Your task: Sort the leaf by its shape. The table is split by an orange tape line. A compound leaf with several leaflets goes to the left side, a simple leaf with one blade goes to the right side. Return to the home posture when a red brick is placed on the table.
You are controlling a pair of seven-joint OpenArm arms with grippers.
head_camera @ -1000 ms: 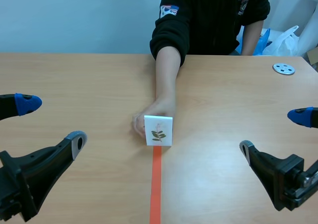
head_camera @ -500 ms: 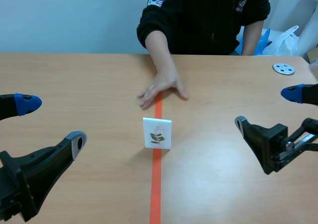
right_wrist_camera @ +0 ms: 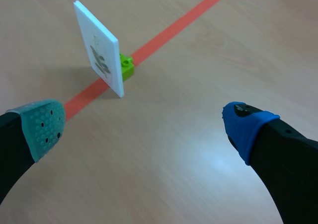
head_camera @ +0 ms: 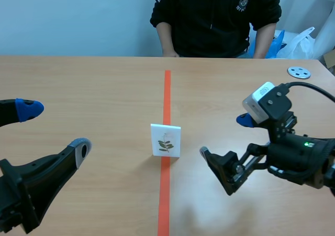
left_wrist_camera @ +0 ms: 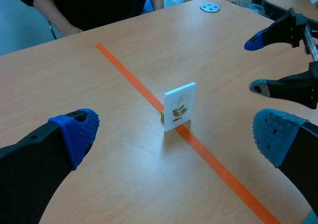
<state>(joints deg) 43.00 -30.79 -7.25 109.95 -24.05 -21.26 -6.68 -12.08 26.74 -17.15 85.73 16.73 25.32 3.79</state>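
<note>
The card (head_camera: 166, 140) stands upright on the tape line (head_camera: 164, 204), about the middle of the table (head_camera: 78, 79), and a small green brick (right_wrist_camera: 126, 66) touches its back and holds it up. The leaf (head_camera: 166, 143) printed on it seems to be a stem with several leaflets, though it is small. So I judge it compound, and its place is the left side. No red brick is seen, so the sorting step is in hand and the grasp is not yet made. The right gripper (head_camera: 223, 136) hangs near the card at its 3 o'clock, fingers spread wide and holding nothing. The left gripper (head_camera: 55, 127) is farther off at the card's 9 o'clock, also spread and empty. The next move calls for one gripper to close on the thin card without tipping it, then to carry it toward 9 o'clock across the line. The person (head_camera: 217, 16) sits at 12 o'clock, well apart from the card.
</note>
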